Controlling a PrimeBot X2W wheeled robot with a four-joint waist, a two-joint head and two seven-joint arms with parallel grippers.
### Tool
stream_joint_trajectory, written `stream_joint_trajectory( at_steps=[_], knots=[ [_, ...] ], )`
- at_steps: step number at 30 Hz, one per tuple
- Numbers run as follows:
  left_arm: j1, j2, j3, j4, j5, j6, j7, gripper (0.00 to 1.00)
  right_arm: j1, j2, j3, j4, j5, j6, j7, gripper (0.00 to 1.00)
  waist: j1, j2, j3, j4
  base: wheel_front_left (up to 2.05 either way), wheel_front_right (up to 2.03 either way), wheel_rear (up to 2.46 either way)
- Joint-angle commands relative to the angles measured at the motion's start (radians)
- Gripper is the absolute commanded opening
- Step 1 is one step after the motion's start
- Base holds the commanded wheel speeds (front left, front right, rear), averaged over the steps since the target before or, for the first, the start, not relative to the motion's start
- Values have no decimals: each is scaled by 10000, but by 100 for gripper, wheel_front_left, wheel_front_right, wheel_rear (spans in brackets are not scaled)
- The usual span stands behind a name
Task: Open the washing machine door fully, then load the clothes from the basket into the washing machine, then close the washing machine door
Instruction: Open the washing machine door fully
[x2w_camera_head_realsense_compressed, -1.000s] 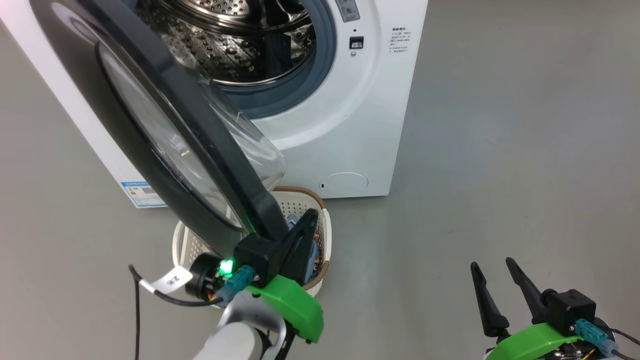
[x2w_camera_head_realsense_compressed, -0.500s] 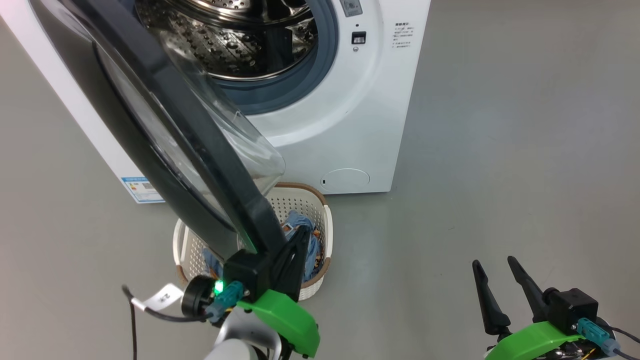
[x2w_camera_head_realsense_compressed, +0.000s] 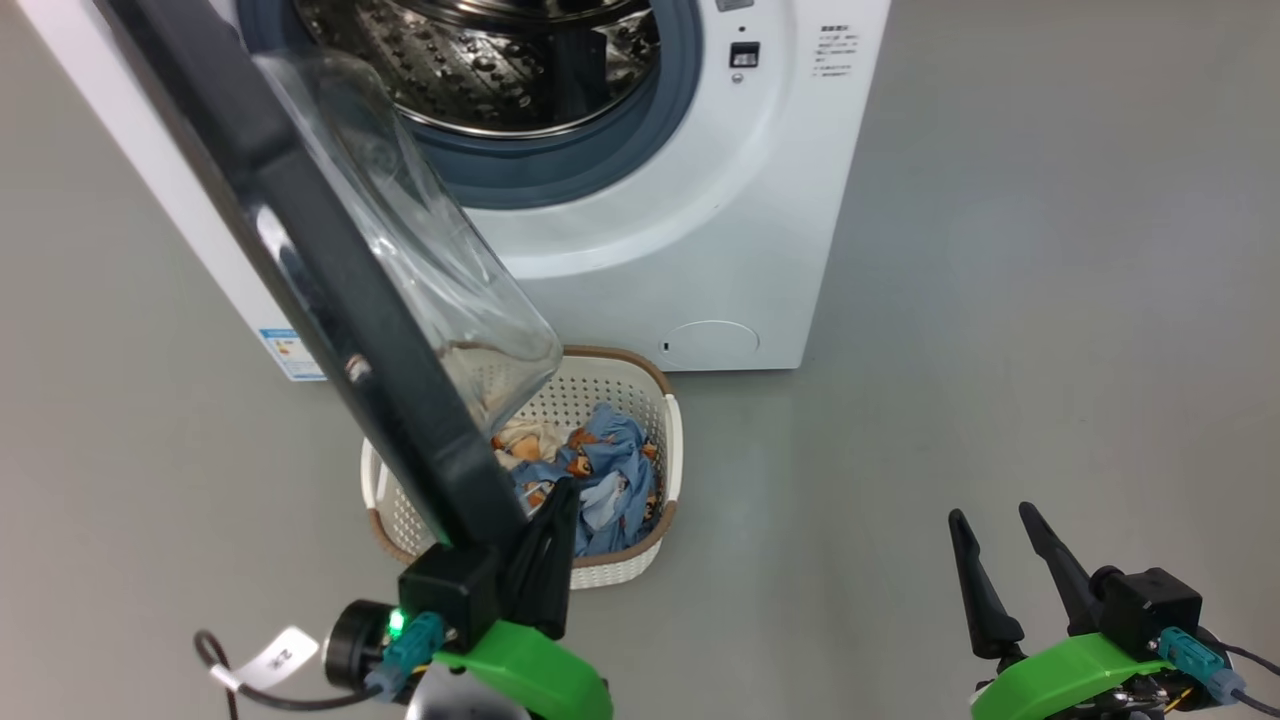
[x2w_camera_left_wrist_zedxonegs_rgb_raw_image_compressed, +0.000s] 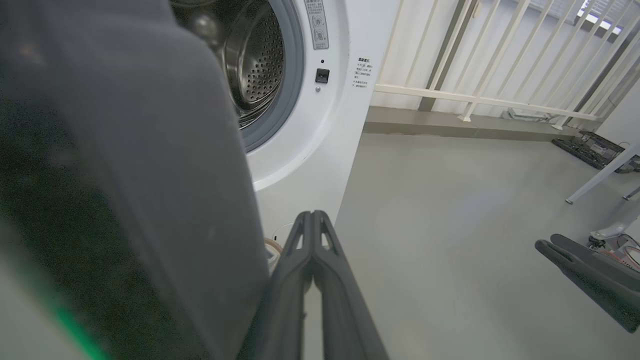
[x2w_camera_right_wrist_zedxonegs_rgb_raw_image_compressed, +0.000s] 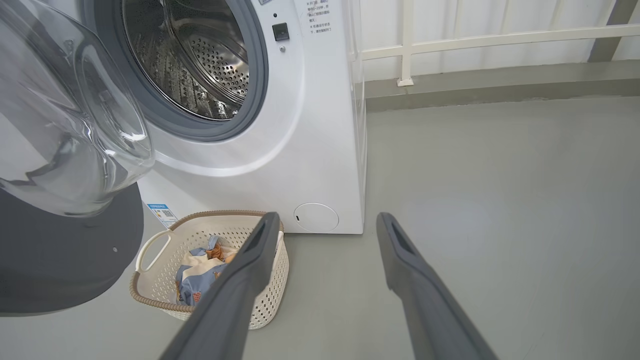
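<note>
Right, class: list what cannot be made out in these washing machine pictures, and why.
Head view: the door covers the basket's left side and some clothes.
Left wrist view: the blurred door hides the drum's left half.
Print on the washing machine: too small to read.

A bare, lab-like test room.
The washing machine (x2w_camera_right_wrist_zedxonegs_rgb_raw_image_compressed: 320, 150) stands free on a smooth grey floor (x2w_camera_right_wrist_zedxonegs_rgb_raw_image_compressed: 500, 200); a white slatted railing (x2w_camera_left_wrist_zedxonegs_rgb_raw_image_compressed: 480, 55) runs along the back, and a white table leg (x2w_camera_left_wrist_zedxonegs_rgb_raw_image_compressed: 602, 175) stands off to one side.

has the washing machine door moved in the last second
Yes: the washing machine door has swung wider, leftward off the basket, uncovering more clothes.
</note>
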Motion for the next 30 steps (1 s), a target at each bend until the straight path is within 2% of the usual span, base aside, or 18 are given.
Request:
stream_joint_trajectory(
  at_steps=[1,11,22,30],
  knots=[
    [-94,472,709,-252,83,352,-72,0,-276,-20,182,-172,-11,16,-140,100,0,0,8,128,0,0,0],
    [564,681,622,-964,211,748,-44,0,-267,-20,59,-161,-130,16,-120,100,0,0,-4,791,0,0,0],
    [1210,998,1080,-1260,155,1251,-311,0,-66,-20,-67,-354,-228,16,37,100,0,0,-231,1664,0,0,0],
    [1488,1325,1592,-1399,76,1559,-448,0,10,-20,-26,-503,-223,16,145,100,0,0,-285,1990,0,0,0]
  ],
)
